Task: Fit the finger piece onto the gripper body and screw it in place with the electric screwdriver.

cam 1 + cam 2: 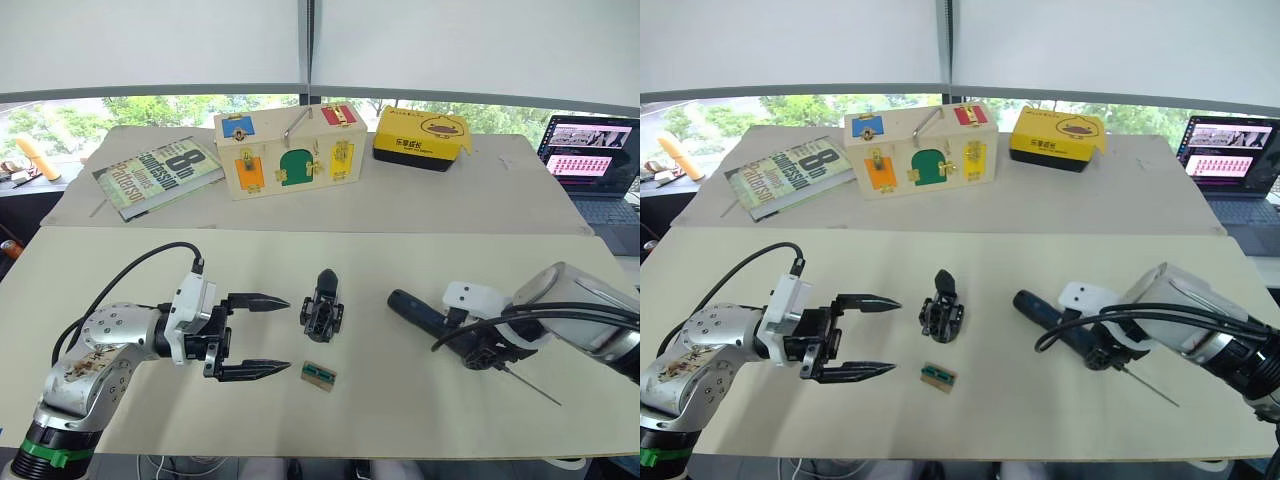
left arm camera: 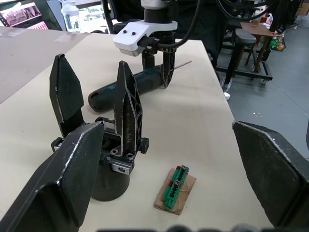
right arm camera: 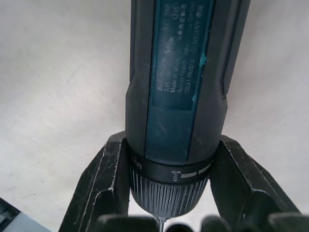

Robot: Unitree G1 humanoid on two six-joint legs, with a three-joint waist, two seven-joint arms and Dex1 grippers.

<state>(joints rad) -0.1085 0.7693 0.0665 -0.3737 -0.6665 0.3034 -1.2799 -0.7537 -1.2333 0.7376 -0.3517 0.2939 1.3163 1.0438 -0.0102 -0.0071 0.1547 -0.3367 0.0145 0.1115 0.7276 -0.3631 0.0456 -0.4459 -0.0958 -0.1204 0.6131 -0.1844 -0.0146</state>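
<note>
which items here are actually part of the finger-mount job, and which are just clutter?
Job items:
- gripper body, finger piece apparently already on it
- electric screwdriver, between the right gripper fingers
- left gripper, open beside the body
- tan-and-green block

Clutter:
- wooden latch box
- book
- yellow box
- laptop

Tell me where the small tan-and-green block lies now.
In the left eye view the tan-and-green block lies on the near table, just in front of the gripper body and beside the left end effector.

Black gripper body [image 1: 322,312] stands upright left of the lying electric screwdriver [image 1: 425,312].
</note>
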